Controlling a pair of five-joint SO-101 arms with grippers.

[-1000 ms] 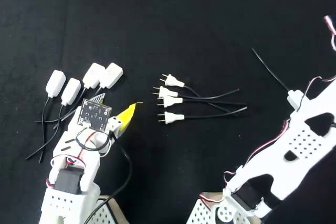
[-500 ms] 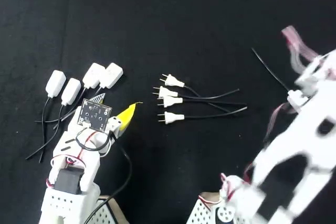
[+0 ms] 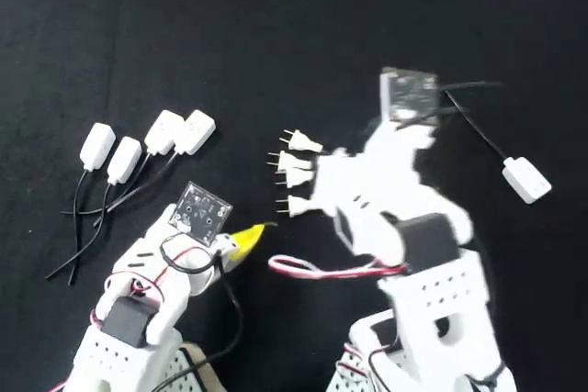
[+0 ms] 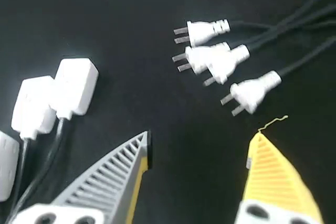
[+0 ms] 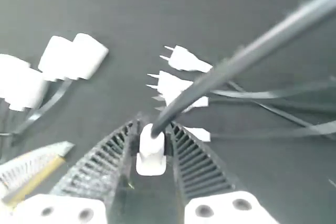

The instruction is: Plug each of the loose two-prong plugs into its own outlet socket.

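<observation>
- Since one second ago the right arm [image 3: 386, 181] has swung from the right edge of the table [image 3: 276, 43] to the middle, above the loose plugs [image 3: 296, 167]. The left arm [image 3: 152, 273] has also come a little nearer to them.
- Nearest to us, the left hand [image 4: 202, 139] is wide open and holds nothing.
- Next, the right hand [image 5: 154, 129] is closed on a small white body [image 5: 151, 158] with a black cord [image 5: 236, 59]. We take it for a plug, but its prongs are hidden.
- The four loose plugs lie close together on the table, with their prongs turned toward the sockets [image 3: 163, 130].
- We judge the plugs light, hard and smooth, so they may slip or turn in the hand, and their thin springy cords can pull them aside. It is better to hold the flat sides of the body behind the prongs, never the prongs or the cord.
- Four sockets lie in a group at the left, and a fifth socket [image 3: 526, 179] lies alone at the right. Being light, they will probably slide when pushed.
</observation>
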